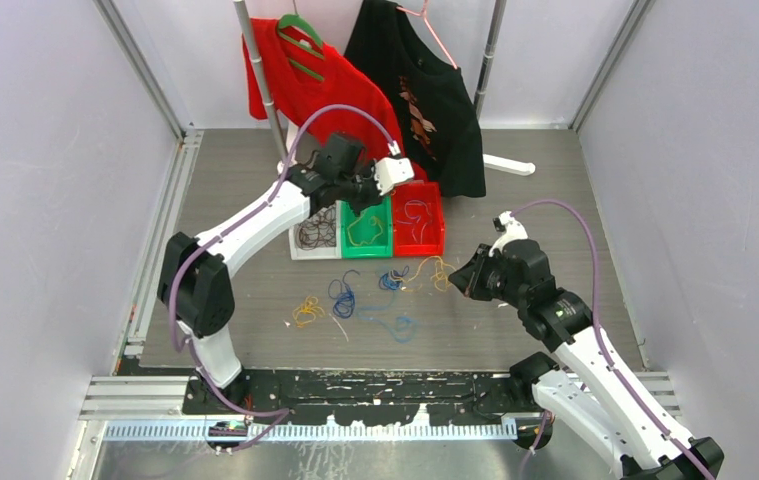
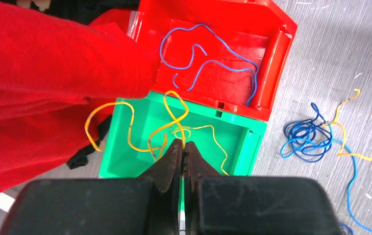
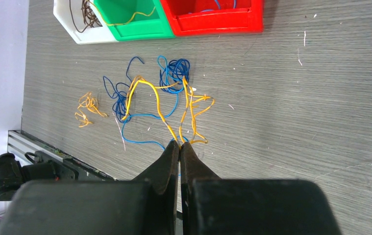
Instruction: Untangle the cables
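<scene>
The cables lie partly loose on the table and partly in bins. A tangle of blue and yellow strands [image 1: 395, 282] sits mid-table, and a small yellow bunch [image 1: 307, 312] lies to its left. My left gripper [image 2: 183, 145] hovers over the green bin [image 2: 255, 142], shut on a looping yellow cable [image 2: 174, 110]. My right gripper [image 3: 180, 143] is shut on a yellow cable [image 3: 149, 90] that rises out of the blue clump [image 3: 174, 71]. Blue cable [image 2: 208, 63] lies in the red bin [image 2: 282, 49]. Dark strands fill the white bin [image 1: 300, 250].
The three bins stand in a row behind the loose strands. A red shirt [image 1: 295, 80] and a black shirt [image 1: 425, 90] hang on a rack at the back, and the red one [image 2: 41, 88] drapes close beside my left gripper. Metal frame rails edge the table.
</scene>
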You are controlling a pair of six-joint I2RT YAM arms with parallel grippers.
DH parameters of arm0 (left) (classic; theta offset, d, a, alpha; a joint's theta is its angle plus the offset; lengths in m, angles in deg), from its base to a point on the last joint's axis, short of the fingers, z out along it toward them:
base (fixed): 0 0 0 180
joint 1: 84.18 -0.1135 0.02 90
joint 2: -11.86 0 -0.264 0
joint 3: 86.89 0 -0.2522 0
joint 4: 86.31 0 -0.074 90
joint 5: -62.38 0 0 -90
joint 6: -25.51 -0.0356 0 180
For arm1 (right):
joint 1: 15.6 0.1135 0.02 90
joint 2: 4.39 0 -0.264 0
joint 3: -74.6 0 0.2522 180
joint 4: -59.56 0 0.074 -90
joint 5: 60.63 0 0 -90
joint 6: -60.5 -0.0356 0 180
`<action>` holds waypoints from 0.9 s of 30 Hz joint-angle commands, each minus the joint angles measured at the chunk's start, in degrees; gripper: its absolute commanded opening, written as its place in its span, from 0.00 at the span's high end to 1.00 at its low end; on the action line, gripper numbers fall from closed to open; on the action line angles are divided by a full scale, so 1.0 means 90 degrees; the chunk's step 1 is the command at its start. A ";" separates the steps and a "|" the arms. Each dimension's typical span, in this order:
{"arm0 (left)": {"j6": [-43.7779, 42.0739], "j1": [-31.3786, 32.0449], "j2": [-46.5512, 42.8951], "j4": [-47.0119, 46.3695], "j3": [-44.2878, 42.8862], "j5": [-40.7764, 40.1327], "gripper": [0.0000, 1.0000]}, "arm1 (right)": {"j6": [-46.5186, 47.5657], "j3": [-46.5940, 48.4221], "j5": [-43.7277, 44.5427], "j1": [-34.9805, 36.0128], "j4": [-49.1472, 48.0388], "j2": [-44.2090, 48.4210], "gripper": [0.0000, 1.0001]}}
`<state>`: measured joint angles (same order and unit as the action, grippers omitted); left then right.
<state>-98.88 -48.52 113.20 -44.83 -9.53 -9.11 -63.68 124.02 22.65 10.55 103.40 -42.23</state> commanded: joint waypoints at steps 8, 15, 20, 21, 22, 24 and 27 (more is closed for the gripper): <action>0.0688 0.0156 0.1274 0.1082 -0.1131 -0.1623 1.00 | 0.0008 0.0008 0.0035 0.0024 -0.0181 0.0152 0.99; 0.0563 0.0142 0.1182 0.0303 -0.0690 -0.1382 1.00 | 0.0009 0.0046 0.0043 0.0029 -0.0218 0.0090 0.99; -0.0599 0.0149 0.0990 -0.1724 0.0268 -0.1409 1.00 | 0.0008 0.0058 0.0051 0.0024 -0.0213 0.0093 0.99; -0.0800 0.0138 0.1031 -0.1943 0.0343 -0.1448 1.00 | 0.0003 0.0047 0.0064 0.0024 -0.0216 0.0094 0.99; -0.0979 0.0138 0.1086 -0.2123 0.0387 -0.1534 1.00 | -0.0001 0.0035 0.0068 0.0024 -0.0218 0.0094 0.99; -0.1264 0.0111 0.1223 -0.2506 0.0466 -0.1643 1.00 | -0.0006 0.0020 0.0085 0.0024 -0.0222 0.0094 0.99; -0.1414 -0.0023 0.1447 -0.2793 0.0371 -0.1623 1.00 | -0.0016 0.0005 0.0098 0.0024 -0.0227 0.0075 0.99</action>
<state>-105.96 -47.43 125.20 -57.72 -4.73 -22.99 -63.70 123.62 22.76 10.55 103.54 -41.53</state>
